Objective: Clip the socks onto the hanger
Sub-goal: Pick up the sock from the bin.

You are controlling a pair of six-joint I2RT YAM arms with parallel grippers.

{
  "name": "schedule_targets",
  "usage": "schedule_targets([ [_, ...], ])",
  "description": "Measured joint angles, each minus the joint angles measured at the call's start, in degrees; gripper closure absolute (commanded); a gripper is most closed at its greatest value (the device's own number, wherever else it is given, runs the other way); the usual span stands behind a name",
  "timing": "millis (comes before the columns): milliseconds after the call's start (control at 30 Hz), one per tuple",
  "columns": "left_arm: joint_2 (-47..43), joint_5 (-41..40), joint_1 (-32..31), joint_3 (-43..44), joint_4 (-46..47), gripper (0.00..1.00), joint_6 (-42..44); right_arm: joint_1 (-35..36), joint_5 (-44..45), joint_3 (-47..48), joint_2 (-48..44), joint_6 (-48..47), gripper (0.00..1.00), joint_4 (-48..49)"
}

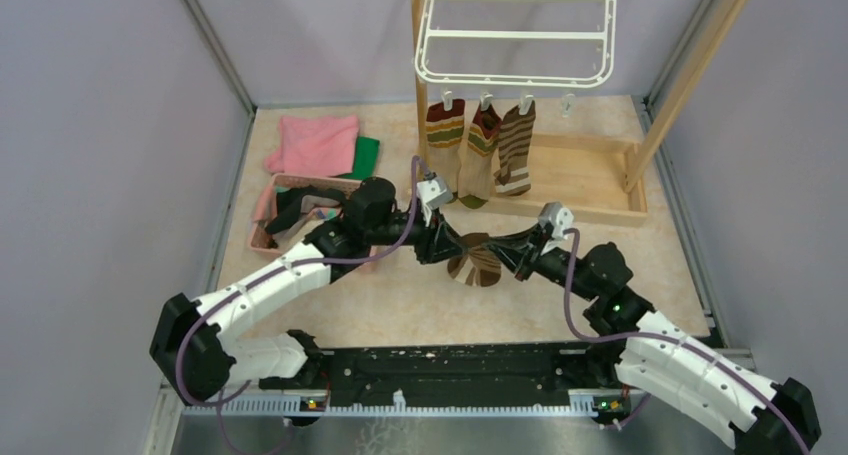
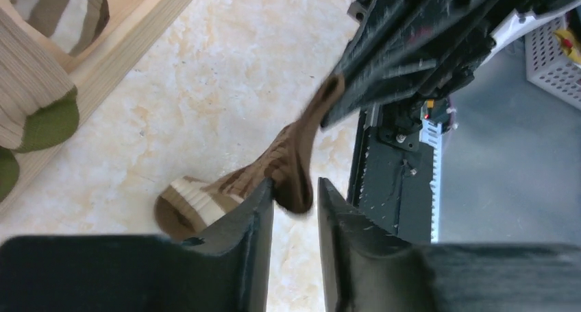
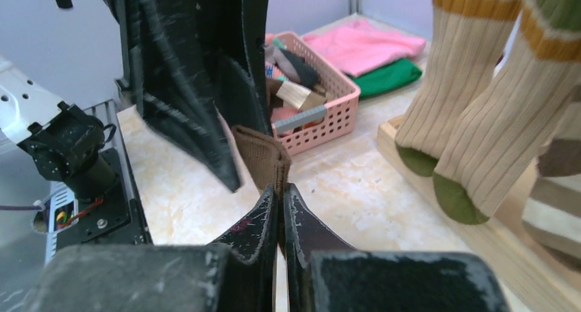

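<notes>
A brown-and-cream striped sock (image 1: 478, 260) hangs low over the floor between my two grippers. My right gripper (image 3: 279, 188) is shut on its brown cuff (image 3: 260, 158). My left gripper (image 2: 296, 192) is open, its jaws a small gap apart. A fold of the sock (image 2: 288, 158) lies at its tips against the left finger. The white hanger (image 1: 515, 35) hangs at the back. Three striped socks (image 1: 481, 150) are clipped along its front edge, and one clip (image 1: 567, 103) to their right hangs bare.
A wooden post frame (image 1: 590, 210) carries the hanger, its base just behind the grippers. A pink basket (image 1: 262, 237) holding more items stands at the left. Behind it lie a pink cloth (image 1: 315, 143) and a green cloth (image 1: 366, 157). Grey walls close in both sides.
</notes>
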Motion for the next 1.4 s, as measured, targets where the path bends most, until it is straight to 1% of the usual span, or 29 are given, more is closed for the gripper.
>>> schedule_targets([
  [67, -2.32, 0.07, 0.04, -2.21, 2.27, 0.25, 1.86, 0.0, 0.28, -0.02, -2.58, -0.72, 1.0, -0.96],
  [100, -4.28, 0.2, 0.07, -4.11, 3.65, 0.17, 2.99, 0.0, 0.39, 0.0, -4.17, -1.18, 1.0, -1.38],
  [167, -9.94, 0.17, 0.09, -9.77, 8.26, 0.1, 5.22, 0.0, -0.02, -0.02, -7.21, -2.45, 1.0, -2.23],
  [200, -14.69, 0.2, 0.11, -14.75, 12.59, 0.07, 6.43, 0.0, -0.52, 0.0, -8.63, -3.28, 1.0, -2.62],
  [233, -17.25, 0.39, 0.11, -17.16, 14.32, 0.05, 7.15, 0.0, -0.98, 0.0, -9.55, -3.8, 1.0, -2.99],
  [300, -24.39, 0.79, 0.11, -24.94, 23.63, 0.01, 9.84, 0.0, -2.32, 0.07, -10.71, -4.79, 1.0, -3.54],
  [367, -29.18, 1.14, 0.11, -31.54, 32.02, 0.01, 11.87, 0.0, -3.98, 0.07, -10.51, -5.51, 1.0, -3.69],
  [433, -30.82, 1.11, 0.07, -34.58, 37.18, 0.05, 13.14, 0.0, -5.97, 0.04, -9.7, -5.81, 1.0, -3.48],
  [467, -30.42, 1.11, 0.07, -34.69, 38.75, 0.04, 13.55, 0.0, -6.88, 0.02, -9.25, -5.95, 1.0, -3.19],
  [500, -29.83, 1.2, 0.07, -34.53, 39.91, 0.01, 13.7, 0.0, -7.82, 0.0, -8.63, -6.05, 1.0, -2.73],
  [600, -26.36, 2.54, 0.07, -32.72, 42.6, 0.01, 13.42, 0.0, -9.66, -0.09, -7.19, -6.05, 1.0, -0.96],
  [733, -20.65, 4.39, 0.07, -30.51, 46.58, 0.01, 10.6, 0.0, -11.32, -0.55, -6.93, -6.25, 1.0, 1.09],
  [867, -18.08, 5.05, 0.07, -30.56, 50.71, 0.01, 6.88, 0.0, -12.07, -1.16, -8.37, -6.54, 1.0, 1.97],
  [1033, -17.46, 2.91, 0.07, -31.34, 55.58, 0.01, 1.4, 0.0, -12.11, -2.01, -11.98, -6.54, 1.0, 2.54],
  [1100, -16.68, 2.95, 0.07, -32.0, 57.7, 0.04, 0.04, 0.0, -12.07, -2.34, -12.72, -6.51, 1.0, 3.13],
  [1200, -14.8, 3.13, 0.07, -32.39, 60.04, 0.15, -1.7, 0.0, -12.0, -3.06, -13.16, -6.47, 1.0, 3.5],
  [1267, -13.38, 3.34, 0.07, -32.39, 61.29, 0.2, -2.6, 0.0, -12.0, -3.56, -13.22, -6.25, 1.0, 3.85],
  [1333, -11.98, 3.48, 0.07, -32.37, 62.42, 0.23, -3.43, 0.0, -12.0, -4.2, -13.22, -5.97, 1.0, 4.48],
  [1400, -10.56, 3.54, 0.07, -32.33, 63.56, 0.24, -4.17, 0.0, -12.0, -4.63, -13.22, -5.53, 1.0, 5.09],
])
